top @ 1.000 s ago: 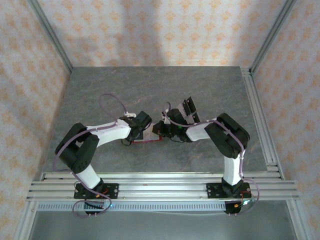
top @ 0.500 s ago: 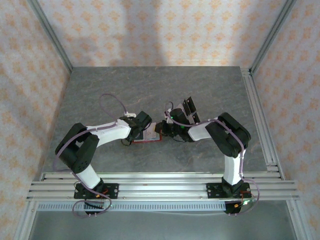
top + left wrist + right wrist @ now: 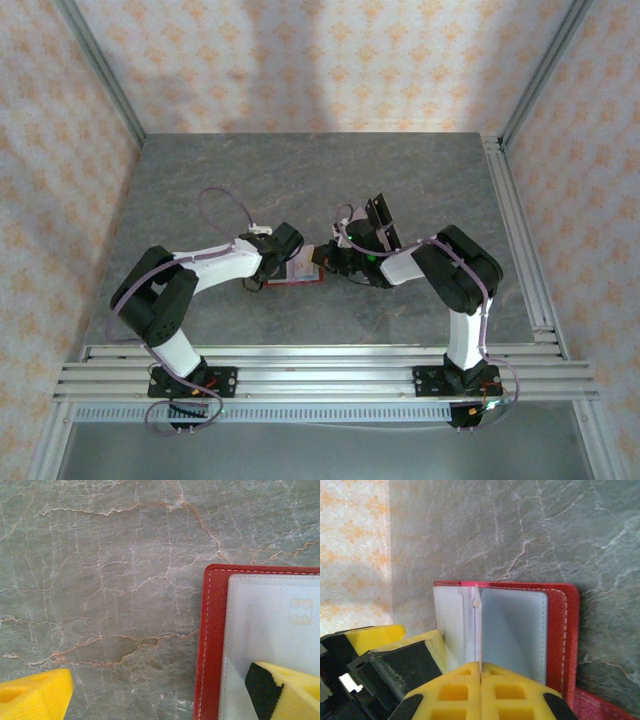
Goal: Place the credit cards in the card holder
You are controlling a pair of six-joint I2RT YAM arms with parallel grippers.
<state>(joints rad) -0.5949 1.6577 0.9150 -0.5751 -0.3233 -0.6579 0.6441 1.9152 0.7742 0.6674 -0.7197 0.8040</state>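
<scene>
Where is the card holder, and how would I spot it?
Look at the middle of the grey marble table, where the left claw and right claw meet. The card holder lies between them: the one red thing, white-stitched along its edge, pale grey inside.

No text can be read; faint print on the credit card (image 3: pixel 270 625) inside the card holder (image 3: pixel 212 630) is too blurred.
</scene>
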